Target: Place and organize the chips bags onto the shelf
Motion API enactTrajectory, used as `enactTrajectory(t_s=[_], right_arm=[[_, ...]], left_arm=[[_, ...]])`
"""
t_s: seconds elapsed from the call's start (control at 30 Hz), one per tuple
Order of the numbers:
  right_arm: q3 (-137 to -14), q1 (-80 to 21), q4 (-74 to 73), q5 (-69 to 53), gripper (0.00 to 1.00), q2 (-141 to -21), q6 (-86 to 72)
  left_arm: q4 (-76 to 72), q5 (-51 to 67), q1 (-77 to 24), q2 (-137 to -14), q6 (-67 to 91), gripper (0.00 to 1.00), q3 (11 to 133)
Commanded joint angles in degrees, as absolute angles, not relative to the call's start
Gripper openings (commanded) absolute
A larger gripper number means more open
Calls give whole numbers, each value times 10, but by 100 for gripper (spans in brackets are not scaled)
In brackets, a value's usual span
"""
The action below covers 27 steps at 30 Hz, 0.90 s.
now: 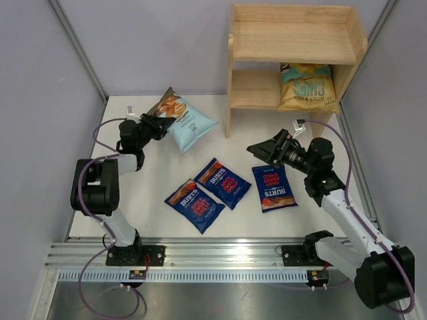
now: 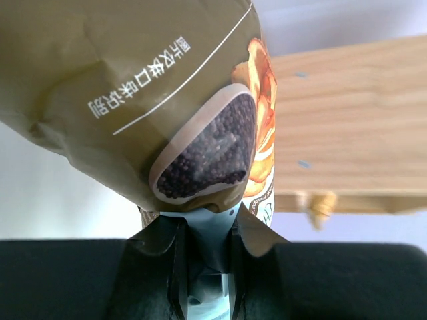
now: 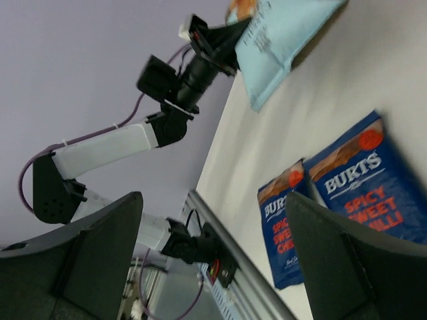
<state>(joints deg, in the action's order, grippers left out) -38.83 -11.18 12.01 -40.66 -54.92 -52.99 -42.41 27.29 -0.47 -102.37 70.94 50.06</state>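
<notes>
My left gripper [image 1: 159,124] is shut on the edge of the light blue chips bag [image 1: 190,127] and holds it tilted over the table's left back part. In the left wrist view the bag [image 2: 147,87] fills the frame above the gripper [image 2: 203,227]. My right gripper [image 1: 261,152] is open and empty, above the far end of the right dark blue Burts bag [image 1: 273,188]. Two more Burts bags [image 1: 222,183] [image 1: 195,205] lie flat mid-table. The yellow-gold bag [image 1: 306,87] stands on the lower tier of the wooden shelf [image 1: 293,40].
The shelf's upper tier [image 1: 287,47] holds nothing. The right wrist view shows the open gripper [image 3: 213,197], two Burts bags [image 3: 283,220] [image 3: 373,180], the light blue bag [image 3: 280,40] and the left arm [image 3: 107,150]. A metal rail [image 1: 220,257] runs along the near edge.
</notes>
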Motion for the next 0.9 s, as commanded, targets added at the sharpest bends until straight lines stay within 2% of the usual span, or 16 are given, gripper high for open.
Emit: enactTrajectory(t_s=[0.0,0.23,0.33,0.5,0.87], right_arm=[[-353,-190,225,-306,95,-568,-590],[-376,-299,321,-233,95,-641,-566],[-390,-309,347,-231,96,-670,-555],[-402,-315,387,-245,96,-707,-547],[-392,-316,529,-337,97,-702,-554]], left_arm=[[-571,278,-8,-931,788,10,439],[-518,300,-29,-772,801,11,361],[-466,291,-46,-675,795,11,336],[-383,269,-96,-586,765,12,336],[-267,181,-233,-525,671,14,381]])
